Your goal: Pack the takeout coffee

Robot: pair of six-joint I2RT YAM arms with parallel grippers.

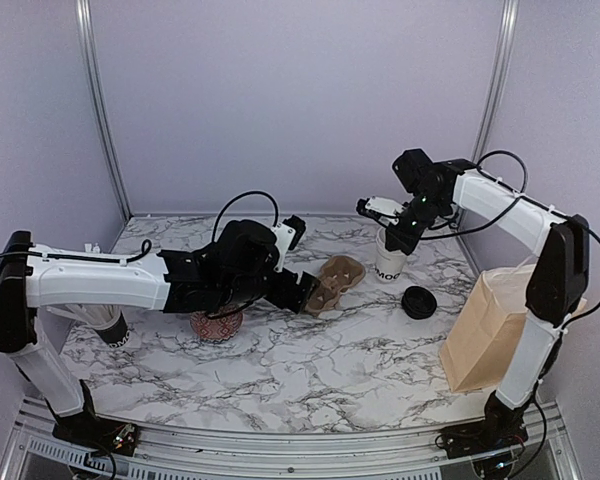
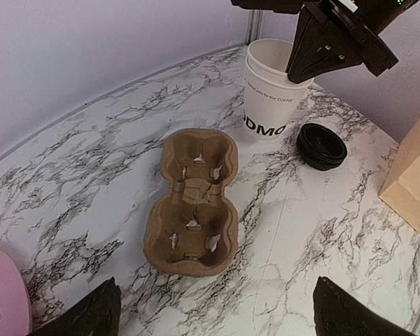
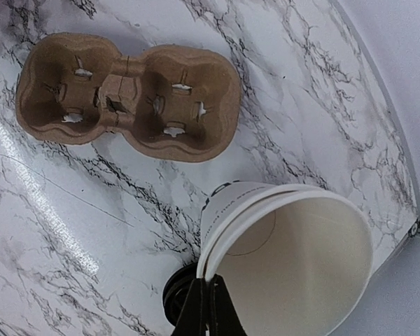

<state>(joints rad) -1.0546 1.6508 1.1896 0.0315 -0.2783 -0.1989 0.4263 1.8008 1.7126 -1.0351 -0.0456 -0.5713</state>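
white cups [image 2: 269, 105] — two nested, open-topped, black lettering | right gripper [image 3: 208, 288] pinches rim | left gripper [image 2: 217, 315] — spread wide

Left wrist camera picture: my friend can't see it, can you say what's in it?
An empty brown two-cup pulp tray lies mid-frame on a marble table. Behind it the right hand pinches the rim of open, nested white paper cups. A black lid lies beside them, and a brown paper bag is at the right edge.

The cups [image 2: 269, 91] are white with black lettering, the lid [image 2: 321, 145] black. The tray [image 2: 194, 203] is brown, the bench [image 2: 91, 175] grey-veined white marble.
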